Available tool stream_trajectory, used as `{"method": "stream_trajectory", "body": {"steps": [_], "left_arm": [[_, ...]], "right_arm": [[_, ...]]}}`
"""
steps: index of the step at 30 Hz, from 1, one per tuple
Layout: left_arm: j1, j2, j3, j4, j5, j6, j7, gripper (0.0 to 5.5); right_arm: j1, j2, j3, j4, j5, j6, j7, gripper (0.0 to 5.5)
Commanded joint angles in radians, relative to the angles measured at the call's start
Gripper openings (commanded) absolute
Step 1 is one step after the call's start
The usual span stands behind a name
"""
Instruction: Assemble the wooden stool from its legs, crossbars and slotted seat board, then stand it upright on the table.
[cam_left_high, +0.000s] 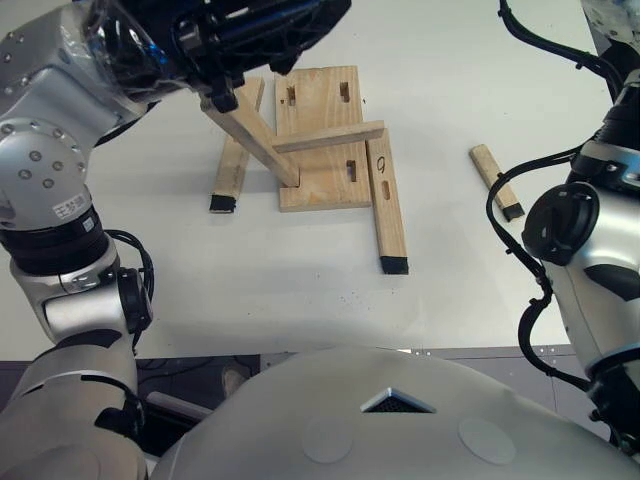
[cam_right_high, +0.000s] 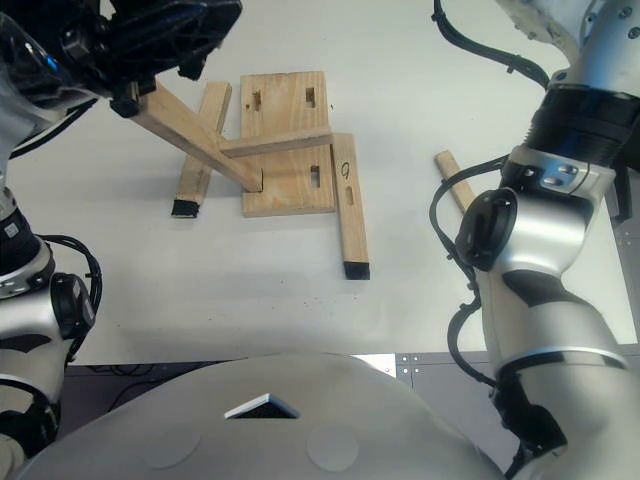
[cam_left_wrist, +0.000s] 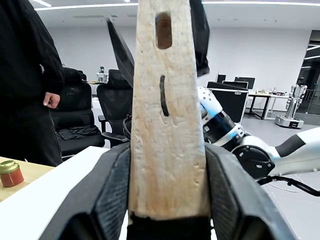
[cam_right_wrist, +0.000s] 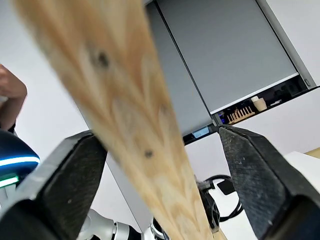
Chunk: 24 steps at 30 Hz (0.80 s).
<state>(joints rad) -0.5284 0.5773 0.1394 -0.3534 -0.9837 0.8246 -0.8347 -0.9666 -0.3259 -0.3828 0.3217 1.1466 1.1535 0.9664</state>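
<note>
From the head, the left gripper (cam_left_high: 222, 92) is clamped on the upper end of a wooden leg (cam_left_high: 258, 140). The leg slants down and away from it to the seat board (cam_left_high: 315, 188), meeting the board at the slot in its near left corner. The board lies flat on the table (cam_left_high: 300, 290), below and just right of the gripper. A crossbar (cam_left_high: 330, 137) runs from partway down the held leg across and above the board, away from the gripper. A second leg (cam_left_high: 235, 165) lies flat directly under the gripper, along the board's left edge. A third leg (cam_left_high: 385, 205), black-capped, lies along the board's far side from the gripper. A shorter wooden piece (cam_left_high: 497, 180) lies well apart, over by the right arm. In the left wrist view, the two black fingers (cam_left_wrist: 112, 195) press against both sides of the leg, which rises straight out from between them with an oval slot (cam_left_wrist: 164, 30) near its far end. In the right wrist view, the right gripper (cam_right_wrist: 160, 142) has its fingers (cam_right_wrist: 260, 180) spread wide. A blurred wooden bar (cam_right_wrist: 125, 110) crosses the gap between them, close against one finger and clear of the other, so they are not closed on it.
</note>
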Motion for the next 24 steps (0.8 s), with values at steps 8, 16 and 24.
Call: {"method": "stream_trajectory", "body": {"steps": [8,16,24], "left_arm": [[0.061,0.033,-0.040,0.017,0.069,-0.029,-0.044,2.02],[-0.007,-0.011,0.010,0.108,0.042,-0.034,0.036,2.75],[-0.039,-0.044,0.142,0.146,-0.108,0.010,0.145,3.23]], "right_arm": [[-0.037,-0.053,-0.043,0.044,0.077,0.071,0.054,2.51],[-0.025,-0.009,-0.042,-0.001,0.005,-0.079,-0.032,2.45],[0.030,-0.046,-0.017,0.018,-0.164,-0.323,-0.086,2.05]]}}
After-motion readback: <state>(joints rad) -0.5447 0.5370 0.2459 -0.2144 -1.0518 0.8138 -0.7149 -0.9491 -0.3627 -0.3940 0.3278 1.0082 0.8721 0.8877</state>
